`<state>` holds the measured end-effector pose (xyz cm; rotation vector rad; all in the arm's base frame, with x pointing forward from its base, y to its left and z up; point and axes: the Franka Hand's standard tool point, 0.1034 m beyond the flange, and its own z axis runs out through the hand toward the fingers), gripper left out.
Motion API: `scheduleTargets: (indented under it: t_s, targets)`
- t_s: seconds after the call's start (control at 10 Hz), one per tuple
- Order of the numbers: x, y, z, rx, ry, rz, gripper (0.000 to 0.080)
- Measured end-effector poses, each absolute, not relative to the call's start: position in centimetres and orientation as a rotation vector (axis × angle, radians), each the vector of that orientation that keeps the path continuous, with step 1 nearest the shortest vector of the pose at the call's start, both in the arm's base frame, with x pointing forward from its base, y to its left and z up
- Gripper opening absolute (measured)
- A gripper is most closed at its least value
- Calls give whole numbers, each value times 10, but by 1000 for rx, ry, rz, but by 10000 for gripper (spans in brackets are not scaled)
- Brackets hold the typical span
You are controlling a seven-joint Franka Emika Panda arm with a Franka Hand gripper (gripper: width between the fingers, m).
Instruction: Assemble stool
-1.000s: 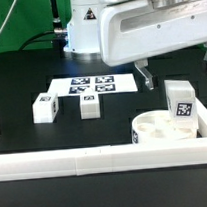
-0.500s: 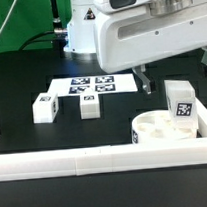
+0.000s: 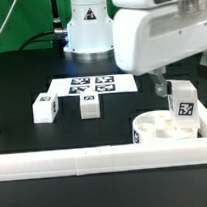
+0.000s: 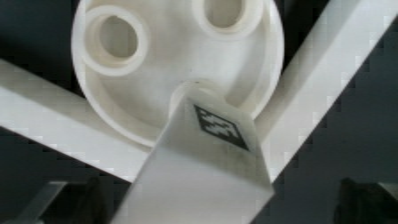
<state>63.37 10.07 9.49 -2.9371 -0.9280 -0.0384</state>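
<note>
Exterior view's lower right: the empty, fully open gripper (image 4: 214, 203) brackets the white tagged plastic leg block (image 3: 180, 101) standing upright on the round white seat disc (image 3: 164, 137), probably to grip it.

hand (image 3: 180, 83) shifted toward the exterior view's right — now above leg block (image 3: 182, 106)

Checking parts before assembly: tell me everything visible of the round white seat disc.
The round white plastic seat disc lies flat on the black table, in the corner of the white border rails. Raised rim, round sockets facing up, a black-and-white tag on its side wall. A tagged white leg block stands upright at its rim; contact unclear.
</note>
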Motion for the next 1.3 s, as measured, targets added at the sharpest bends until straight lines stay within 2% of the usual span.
scheduleTargets:
  t_s: [0.6,1.3]
  targets:
    - [642,100,95,-2645,-1696,-91,650]
    - [639,98,90,-2242,-2249,-52,650]
